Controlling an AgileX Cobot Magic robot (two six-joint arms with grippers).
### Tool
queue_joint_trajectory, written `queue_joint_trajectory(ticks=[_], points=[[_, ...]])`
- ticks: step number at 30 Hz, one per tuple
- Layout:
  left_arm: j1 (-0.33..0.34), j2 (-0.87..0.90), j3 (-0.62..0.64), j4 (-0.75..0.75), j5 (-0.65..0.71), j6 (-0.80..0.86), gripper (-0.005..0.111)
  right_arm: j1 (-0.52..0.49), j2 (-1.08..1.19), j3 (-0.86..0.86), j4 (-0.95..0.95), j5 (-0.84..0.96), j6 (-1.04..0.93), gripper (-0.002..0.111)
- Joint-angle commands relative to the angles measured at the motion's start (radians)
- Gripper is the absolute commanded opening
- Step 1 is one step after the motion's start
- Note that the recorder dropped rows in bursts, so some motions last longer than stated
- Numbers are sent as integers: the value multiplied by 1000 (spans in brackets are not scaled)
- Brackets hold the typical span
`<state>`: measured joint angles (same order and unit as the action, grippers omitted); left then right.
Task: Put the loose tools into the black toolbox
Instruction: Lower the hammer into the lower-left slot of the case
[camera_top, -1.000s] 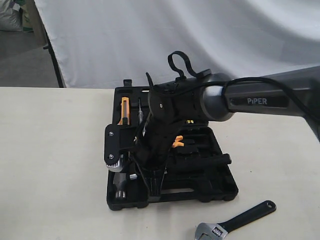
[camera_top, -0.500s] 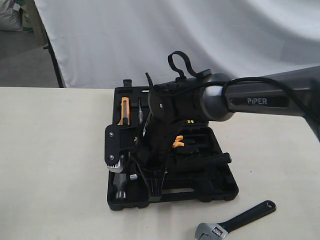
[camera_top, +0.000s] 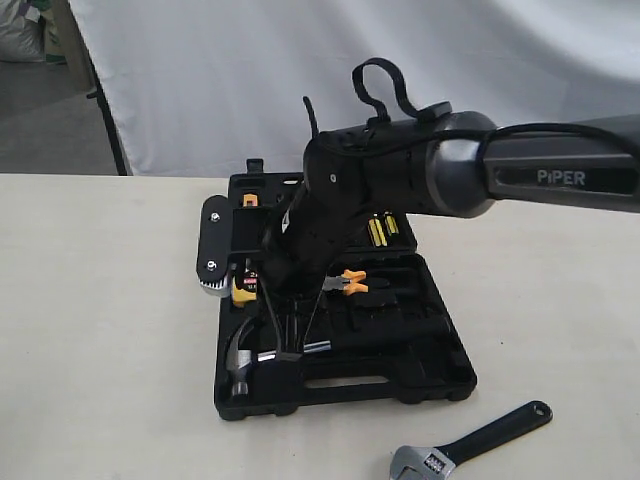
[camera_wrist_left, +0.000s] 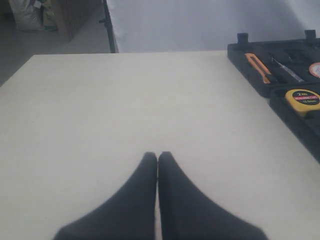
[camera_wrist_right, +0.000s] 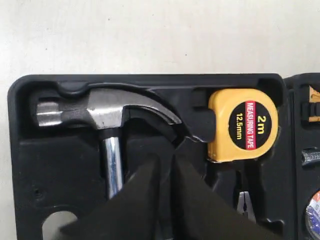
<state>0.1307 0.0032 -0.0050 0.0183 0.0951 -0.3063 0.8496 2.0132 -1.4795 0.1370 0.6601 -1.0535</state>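
The black toolbox (camera_top: 440, 378) lies open on the table. The claw hammer (camera_top: 243, 362) lies in a recess at the toolbox's near left corner, its steel head (camera_wrist_right: 107, 110) next to the yellow tape measure (camera_wrist_right: 243, 125). My right gripper (camera_wrist_right: 166, 159) hovers just above the hammer's shaft, fingers almost together with nothing between them. The adjustable wrench (camera_top: 470, 445) lies loose on the table in front of the toolbox. An edge of the tape roll (camera_wrist_right: 312, 215) shows inside the case. My left gripper (camera_wrist_left: 157, 156) is shut over bare table, left of the case (camera_wrist_left: 280, 90).
Orange-handled pliers (camera_top: 350, 283) and an orange utility knife (camera_wrist_left: 258, 67) sit in the case. The right arm (camera_top: 470, 180) spans the far half of the toolbox. A white backdrop (camera_top: 300, 70) hangs behind the table.
The right gripper has lifted up and back from the toolbox's front half. The hammer now shows lying alone in its recess, and the tape measure is uncovered.
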Motion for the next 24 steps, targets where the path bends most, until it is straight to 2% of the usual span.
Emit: queue_joint_trajectory(ticks=[1, 11, 24], points=[[25, -3, -3, 4, -7, -5, 1, 2, 13, -2, -4, 9, 22, -1], [25, -3, -3, 4, -7, -5, 1, -27, 177, -2, -8, 126, 100, -1], [25, -3, -3, 4, -7, -5, 1, -31, 55, -21, -8, 111, 120, -1]])
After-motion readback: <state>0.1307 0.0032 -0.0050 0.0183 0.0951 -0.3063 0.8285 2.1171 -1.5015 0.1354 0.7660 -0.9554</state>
